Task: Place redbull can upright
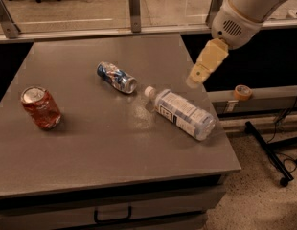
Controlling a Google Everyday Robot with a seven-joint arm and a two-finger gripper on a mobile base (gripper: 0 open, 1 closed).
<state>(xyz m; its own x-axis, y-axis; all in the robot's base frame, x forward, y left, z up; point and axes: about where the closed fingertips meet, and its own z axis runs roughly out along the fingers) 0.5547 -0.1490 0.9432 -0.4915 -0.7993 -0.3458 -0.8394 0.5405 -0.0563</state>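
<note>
The redbull can point(116, 77), slim, blue and silver and dented, lies on its side near the middle of the grey table point(91, 143), its silver top pointing right and toward me. My gripper point(199, 75) hangs above the table's right edge, to the right of the can and above the bottle. It holds nothing that I can see.
A clear plastic bottle with a white cap point(180, 112) lies on its side just right of the can. A red soda can point(40, 107) stands at the left. A tape roll point(242, 92) sits on a ledge right of the table. A railing runs behind.
</note>
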